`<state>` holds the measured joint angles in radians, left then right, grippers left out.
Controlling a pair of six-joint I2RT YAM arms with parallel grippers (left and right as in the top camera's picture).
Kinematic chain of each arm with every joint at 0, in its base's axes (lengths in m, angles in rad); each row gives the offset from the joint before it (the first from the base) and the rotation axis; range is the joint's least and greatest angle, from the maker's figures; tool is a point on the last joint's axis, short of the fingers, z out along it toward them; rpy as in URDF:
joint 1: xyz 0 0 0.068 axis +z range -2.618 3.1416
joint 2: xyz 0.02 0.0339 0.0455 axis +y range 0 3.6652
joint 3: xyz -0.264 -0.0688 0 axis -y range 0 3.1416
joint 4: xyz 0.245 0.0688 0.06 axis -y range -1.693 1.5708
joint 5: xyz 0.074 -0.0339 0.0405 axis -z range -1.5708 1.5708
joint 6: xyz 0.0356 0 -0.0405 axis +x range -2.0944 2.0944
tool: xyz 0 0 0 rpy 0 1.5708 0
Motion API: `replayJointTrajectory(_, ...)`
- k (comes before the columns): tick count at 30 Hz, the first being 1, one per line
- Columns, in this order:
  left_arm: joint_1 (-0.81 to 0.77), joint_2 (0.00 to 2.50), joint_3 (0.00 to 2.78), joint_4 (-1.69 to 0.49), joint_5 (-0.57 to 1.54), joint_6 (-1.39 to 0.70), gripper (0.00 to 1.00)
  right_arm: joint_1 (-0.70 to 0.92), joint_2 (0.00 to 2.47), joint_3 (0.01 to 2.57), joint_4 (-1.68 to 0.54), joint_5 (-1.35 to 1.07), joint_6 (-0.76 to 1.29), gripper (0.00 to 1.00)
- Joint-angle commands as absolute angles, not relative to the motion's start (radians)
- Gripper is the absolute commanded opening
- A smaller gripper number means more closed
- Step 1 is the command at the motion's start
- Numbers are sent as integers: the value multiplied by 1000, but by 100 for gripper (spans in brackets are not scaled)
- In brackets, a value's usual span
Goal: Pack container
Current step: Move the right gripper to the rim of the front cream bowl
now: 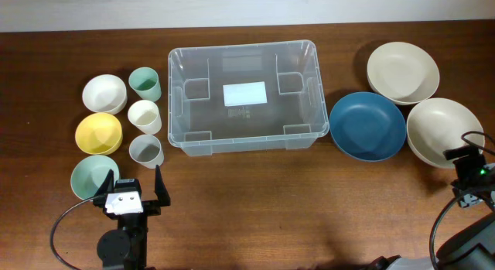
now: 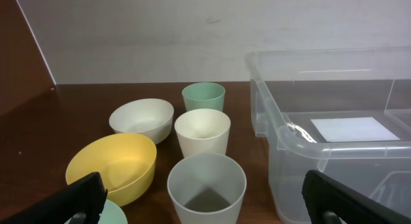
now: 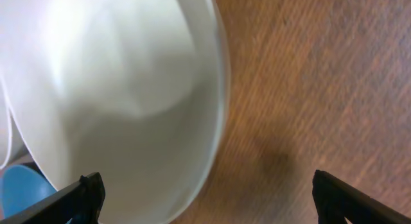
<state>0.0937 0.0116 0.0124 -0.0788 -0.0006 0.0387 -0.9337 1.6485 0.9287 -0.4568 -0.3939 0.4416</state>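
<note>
Overhead, the clear container [image 1: 247, 127] sits at upper centre of the wooden table [image 1: 255, 208], empty apart from the white label [image 1: 244, 93] on its base. In two columns to its left stand a white bowl [image 1: 104, 93], yellow bowl [image 1: 99, 133] and pale green bowl [image 1: 91, 176], then a green cup [image 1: 145, 84], cream cup [image 1: 145, 116] and grey cup [image 1: 146, 152]. To its right lie a blue bowl [image 1: 367, 125], an upper cream bowl [image 1: 402, 72] and a lower cream bowl [image 1: 442, 129]. Nothing is packed yet; in my judgement all nine pieces remain.

The left gripper [image 1: 135, 174] at lower left and the right gripper [image 1: 466, 156] at lower right hold nothing.

Left wrist view: jaws spread wide, with the grey cup just ahead and the container at right.

Right wrist view: jaws equally wide apart, above the lower cream bowl's rim. The view is blurred.
</note>
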Motion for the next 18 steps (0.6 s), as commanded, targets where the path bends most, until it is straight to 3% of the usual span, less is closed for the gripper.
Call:
replayJointTrajectory(1,94,5,9,-83,3,54,100,-929,1652,935,-443,-369,472,99)
replayJointTrajectory(18,94,5,9,-83,3,54,100,-899,1663,936,-376,-294,545,100)
